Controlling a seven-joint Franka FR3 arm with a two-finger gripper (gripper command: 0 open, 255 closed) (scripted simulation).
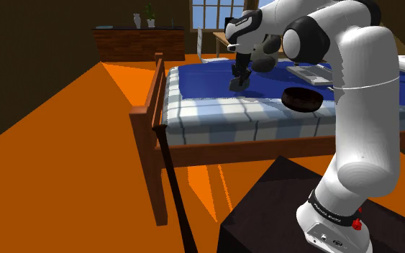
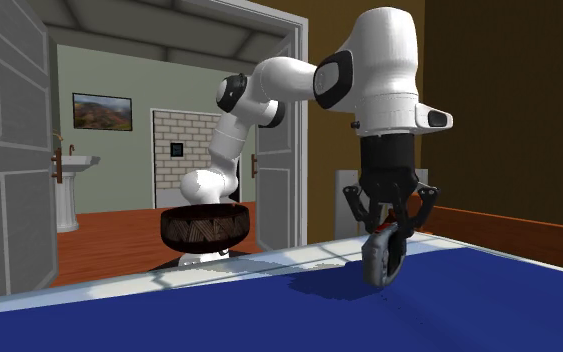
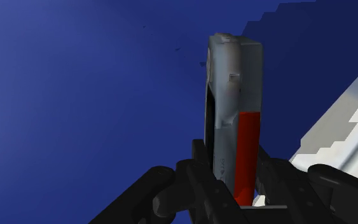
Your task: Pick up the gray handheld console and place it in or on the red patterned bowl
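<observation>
My gripper (image 1: 241, 72) is shut on the gray handheld console (image 1: 238, 83), which hangs upright just over the blue bedspread (image 1: 208, 79). In the second exterior view the console (image 2: 381, 258) dangles below the gripper (image 2: 384, 228), its lower end close to the bedspread (image 2: 449, 310). The wrist view shows the console (image 3: 231, 95), gray with a red strip along one side, clasped between the fingers (image 3: 201, 167) of the gripper (image 3: 231, 181). The dark patterned bowl (image 1: 301, 98) sits on the bed between the gripper and the stand, and appears in the second exterior view as the bowl (image 2: 204, 228) near the bed's far edge.
A wooden footboard (image 1: 154, 108) ends the bed on the shoulder view's left, above the orange floor. A flat gray object (image 1: 312, 74) lies on the bed behind the bowl. A checked sheet (image 1: 222, 115) covers the bed's near side. The black stand (image 1: 280, 208) is at lower right.
</observation>
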